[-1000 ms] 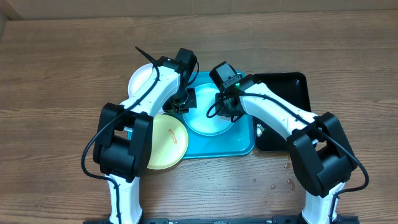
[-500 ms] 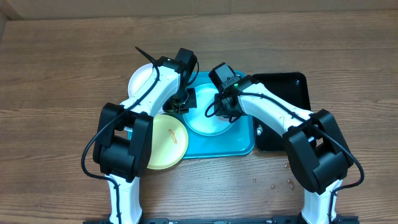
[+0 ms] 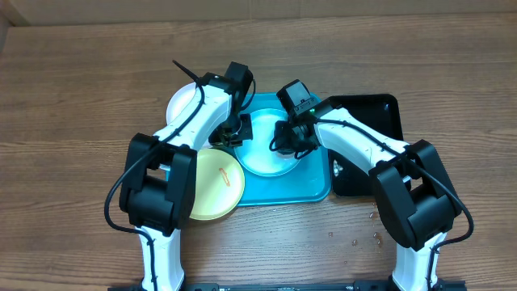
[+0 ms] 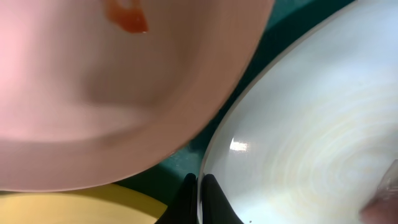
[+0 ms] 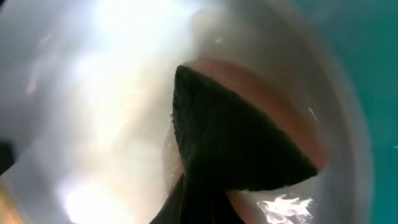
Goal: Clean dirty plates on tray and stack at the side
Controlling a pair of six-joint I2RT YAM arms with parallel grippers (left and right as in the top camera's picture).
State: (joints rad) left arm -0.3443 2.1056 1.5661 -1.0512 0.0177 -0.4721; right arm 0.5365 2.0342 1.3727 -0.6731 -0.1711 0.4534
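My left gripper (image 4: pixel 199 198): clamped on the pale blue plate (image 4: pixel 298 137) rim | my right gripper (image 3: pixel 287 139): closed on a dark sponge (image 5: pixel 230 143), pressed onto that plate | plate sits in the tray (image 3: pixel 311 190)

On the table (image 3: pixel 81 81): large tray (image 3: pixel 311 184) at centre, smaller tray (image 3: pixel 376 121) just beside it on the right. In the large tray: middle plate (image 3: pixel 260 158), sponge (image 5: pixel 230 143) on it. At the tray's left edge: far plate (image 3: pixel 182 105) behind, near plate (image 3: pixel 210 190) in front.

white arm links (image 3: pixel 196 123), black joints (image 3: pixel 157 190), black cables (image 3: pixel 121 182), green light (image 3: pixel 307 103)
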